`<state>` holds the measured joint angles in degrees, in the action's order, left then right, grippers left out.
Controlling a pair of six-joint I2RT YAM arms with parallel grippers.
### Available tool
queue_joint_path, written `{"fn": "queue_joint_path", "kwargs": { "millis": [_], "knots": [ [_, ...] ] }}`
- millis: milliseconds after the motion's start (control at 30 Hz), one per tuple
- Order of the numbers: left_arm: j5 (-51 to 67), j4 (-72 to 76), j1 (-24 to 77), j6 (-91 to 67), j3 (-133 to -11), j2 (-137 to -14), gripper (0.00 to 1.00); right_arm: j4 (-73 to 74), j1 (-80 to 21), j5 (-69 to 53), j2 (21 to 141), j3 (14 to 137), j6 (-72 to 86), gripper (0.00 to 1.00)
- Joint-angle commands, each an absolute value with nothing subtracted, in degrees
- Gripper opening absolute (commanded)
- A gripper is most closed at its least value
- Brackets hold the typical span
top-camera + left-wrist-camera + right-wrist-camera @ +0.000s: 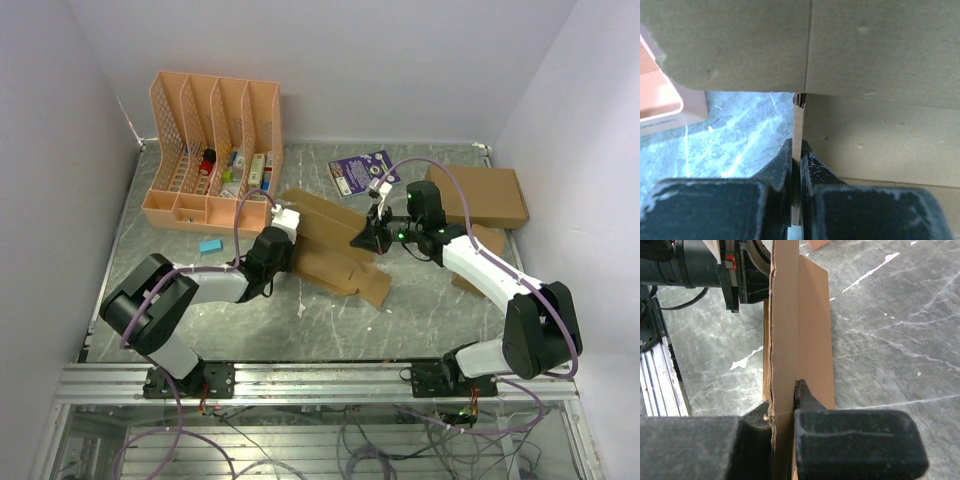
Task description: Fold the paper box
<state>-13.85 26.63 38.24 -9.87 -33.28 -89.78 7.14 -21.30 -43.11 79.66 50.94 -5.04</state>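
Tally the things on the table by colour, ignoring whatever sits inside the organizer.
Brown cardboard: 3 (paper box, closed box, partly hidden piece)
Pink: 1 (organizer)
Purple: 1 (packet)
Blue: 1 (small block)
Total: 6

No text can be read. The purple printed card carries print too small to make out, and the raised lettering on the pink desk organiser is blurred.
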Motion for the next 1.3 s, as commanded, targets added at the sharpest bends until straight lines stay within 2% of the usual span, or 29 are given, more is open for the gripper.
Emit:
{"fn": "queue_joint_path", "kwargs": {
  "millis": [0,100,400,533,600,667,767,867,1100,1267],
  "knots": [
    [-25.3,21.7,40.1,-10.2,-36.5,-92.3,0.07,6.7,-21.6,-43.8,79.1,51.3,-4.9,0.00],
    [-27.8,20.9,40.8,-11.5,-37.0,-92.8,0.10,6.7,-21.6,-43.9,79.3,51.3,-4.8,0.00],
    [-27.1,22.8,40.7,-12.5,-36.4,-91.8,0.31,6.9,-21.6,-44.0,79.5,51.3,-4.9,0.00],
    [-26.9,23.2,40.7,-12.6,-36.6,-91.7,0.30,6.9,-21.6,-43.9,79.6,51.2,-5.0,0.00],
    [-27.2,23.5,40.7,-12.4,-36.4,-91.6,0.24,7.0,-21.6,-43.9,79.6,51.3,-5.1,0.00],
    [-27.9,23.0,40.6,-12.3,-36.5,-91.7,0.11,7.1,-21.6,-43.8,79.6,51.3,-5.1,0.00],
    [-28.5,22.8,40.6,-12.1,-36.2,-92.2,0.08,7.1,-21.6,-43.7,79.5,51.4,-5.1,0.00],
    [-28.0,23.0,40.7,-12.1,-35.5,-92.1,0.09,7.1,-21.6,-44.0,79.5,51.4,-4.9,0.00],
    [-25.5,21.8,40.7,-12.9,-36.3,-90.9,0.26,7.3,-21.6,-45.1,80.3,51.7,-4.7,0.00],
    [-24.2,19.5,40.7,-13.7,-37.3,-88.0,0.33,7.5,-21.5,-45.1,80.7,51.9,-4.8,0.00]
  ]
}}
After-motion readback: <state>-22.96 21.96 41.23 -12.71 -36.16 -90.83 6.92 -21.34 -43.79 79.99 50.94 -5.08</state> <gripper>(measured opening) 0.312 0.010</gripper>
